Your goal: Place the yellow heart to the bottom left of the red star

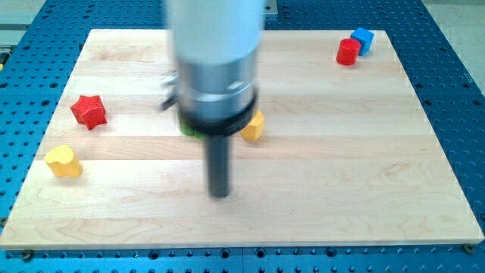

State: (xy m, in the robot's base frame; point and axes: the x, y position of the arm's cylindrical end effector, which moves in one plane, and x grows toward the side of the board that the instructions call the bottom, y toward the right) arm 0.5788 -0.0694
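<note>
The yellow heart [63, 161] lies near the board's left edge. The red star [89, 111] sits above it and slightly to its right. My tip [220, 194] is at the lower end of the dark rod near the middle of the board, far to the right of both blocks and touching neither.
A yellow-orange block [253, 126] and a green block [187, 130] are partly hidden behind the arm's body. A red cylinder [348, 51] and a blue block [363, 39] stand together at the top right. The wooden board [341, 174] lies on a blue perforated table.
</note>
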